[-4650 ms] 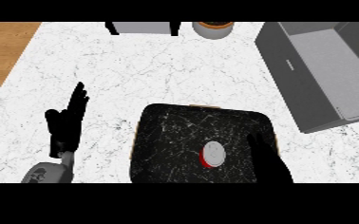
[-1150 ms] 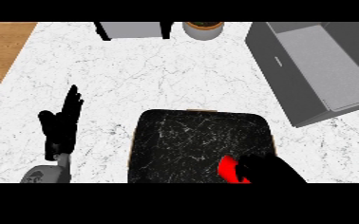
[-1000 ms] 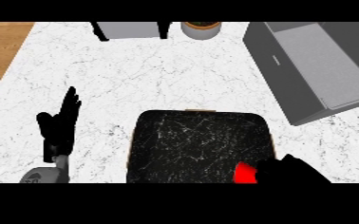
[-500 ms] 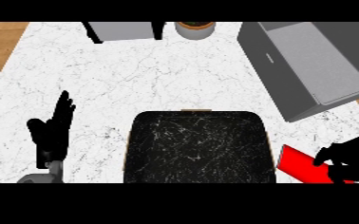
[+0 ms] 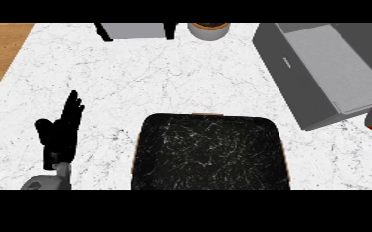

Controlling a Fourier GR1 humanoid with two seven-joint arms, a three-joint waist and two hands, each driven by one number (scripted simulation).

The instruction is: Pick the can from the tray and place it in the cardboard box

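Counts: one tray (image 5: pixel 210 152), one box (image 5: pixel 320 69), one hand in view, one grey unit (image 5: pixel 138 29), one round pot (image 5: pixel 209 30).

Left hand (image 5: pixel 62 132) sat at the lower left, well clear of the tray, with straight fingers pointing up and nothing in it. A bit of grey forearm (image 5: pixel 44 183) showed below it. The right hand was out of frame, so I could not tell its state.

Can (image 5: pixel 369 122): only a red sliver showed at the right frame edge, just below the box's near edge and off the tray. It was too small to confirm or to tell what held it.

The tray was dark and speckled, with a thin tan rim along its top and left edges. The box was grey with its top open, set at an angle at the upper right.

The surface was a white counter (image 5: pixel 145 78) with grey veins. A wood strip (image 5: pixel 15 44) ran past its upper left corner.

Cut off: the tray's near edge, the box's far and right sides, and the tops of the unit and the pot. The pot's contents were brownish and hard to make out.
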